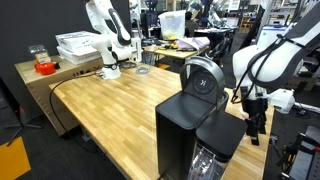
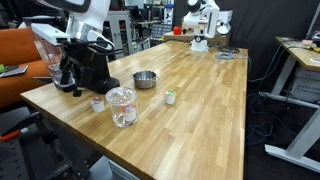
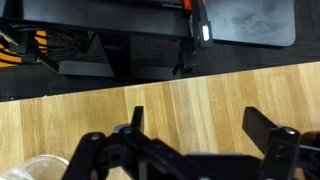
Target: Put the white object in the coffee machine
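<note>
We see the end effector (image 3: 195,122) with its fingers spread wide and nothing between them, hanging over the wooden desk (image 2: 205,110) just beside the black coffee machine (image 1: 195,110). In an exterior view, the small white object (image 2: 170,97) lies on the desk near a metal bowl (image 2: 146,79), apart from the machine.

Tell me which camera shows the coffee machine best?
An exterior view: the coffee machine stands large up front. In an exterior view it looks much smaller. The wrist view shows only a dark part.
</note>
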Available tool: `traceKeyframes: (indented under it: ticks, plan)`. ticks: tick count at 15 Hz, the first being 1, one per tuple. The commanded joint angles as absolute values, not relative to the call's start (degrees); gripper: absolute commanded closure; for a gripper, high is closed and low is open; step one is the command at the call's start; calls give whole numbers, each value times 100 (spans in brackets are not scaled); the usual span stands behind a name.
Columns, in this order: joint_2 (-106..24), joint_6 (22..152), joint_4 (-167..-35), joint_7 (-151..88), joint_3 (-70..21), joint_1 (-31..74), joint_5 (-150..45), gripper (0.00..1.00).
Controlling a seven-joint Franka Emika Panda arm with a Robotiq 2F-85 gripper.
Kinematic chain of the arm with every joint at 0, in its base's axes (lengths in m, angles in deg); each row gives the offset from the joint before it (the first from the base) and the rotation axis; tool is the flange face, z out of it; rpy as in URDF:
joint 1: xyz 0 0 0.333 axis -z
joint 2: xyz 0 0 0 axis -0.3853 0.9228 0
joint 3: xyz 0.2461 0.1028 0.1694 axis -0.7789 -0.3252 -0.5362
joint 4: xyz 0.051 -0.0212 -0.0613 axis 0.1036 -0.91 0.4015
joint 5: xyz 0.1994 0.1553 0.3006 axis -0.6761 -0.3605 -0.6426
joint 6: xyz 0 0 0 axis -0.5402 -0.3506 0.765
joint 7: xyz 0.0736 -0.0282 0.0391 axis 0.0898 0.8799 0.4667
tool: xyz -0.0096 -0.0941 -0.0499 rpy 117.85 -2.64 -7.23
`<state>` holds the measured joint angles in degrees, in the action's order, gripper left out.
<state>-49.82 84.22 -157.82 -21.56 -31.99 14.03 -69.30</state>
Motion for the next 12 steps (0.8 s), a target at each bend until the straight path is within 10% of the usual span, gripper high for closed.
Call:
traceKeyframes:
  ticks: [1, 12]
  plan:
    - [-4904, 8647, -15695, -2109, -3321, 1567, -6997, 0]
    - [-4256, 9333, -15397, -1645, -3311, 2003, -7132, 0]
